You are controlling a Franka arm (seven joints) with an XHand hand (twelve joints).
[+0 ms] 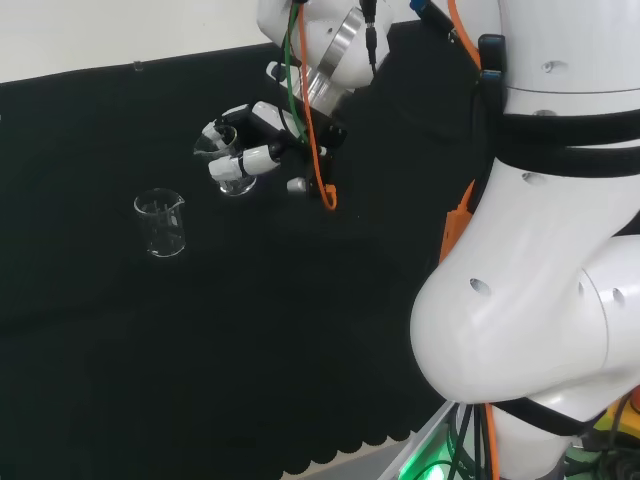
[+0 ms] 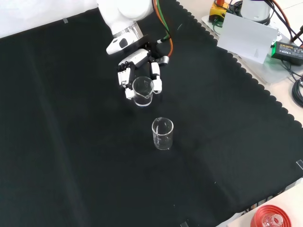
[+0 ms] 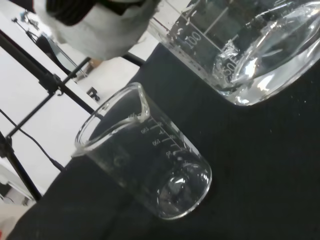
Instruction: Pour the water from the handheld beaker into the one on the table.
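In the head view the empty beaker [image 1: 161, 222] stands upright toward the left of the surface [image 1: 300, 380], well in from its edges. Just to its right the robot hand [image 1: 250, 150] has its fingers curled round the held beaker [image 1: 225, 160], well above the cloth and nearly upright. The wrist view shows water in its bottom. Both look like thin glass: stiff, smooth, likely slippery and breakable, best gripped round the wall below the rim.

Obstacle: empty beaker [image 2: 162, 134] standing near the hand [image 2: 142, 71] | Gap: narrow strip of bare cloth [image 2: 71, 142] between | Elsewhere: cloth open.
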